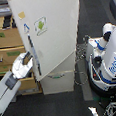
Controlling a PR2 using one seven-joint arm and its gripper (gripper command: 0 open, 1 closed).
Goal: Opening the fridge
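The fridge [52, 39] stands tall and white in the middle of the exterior view, its large upper door tilted so that the lower edge runs slantwise up toward the exterior view's right, which suggests the door is swung partly out from the body. Below it one white drawer [58, 81] shows, with a thin bar handle [56, 76] across its top.

On the door sits a small square sticker [40, 26] with a green logo; any wording on it is too small to read. A yellow note [21, 15] is stuck near the door's upper corner on the exterior view's left, also unreadable.

The gripper [28, 59] is at the door's edge on the exterior view's left, about where the long vertical handle [32, 48] runs. Its fingers look spread open beside that handle, though the picture is too blurred to be sure of the grasp; I cannot tell firmly. Holding there would make sense, since pulling at the edge far from the hinge gives the most leverage.

The arm [9, 88] reaches in from the lower corner on the exterior view's left. Behind it stands a wooden cabinet [7, 46] with drawers. On the exterior view's right is a white robot body [109, 54] carrying blue lettering that reads "fetch".
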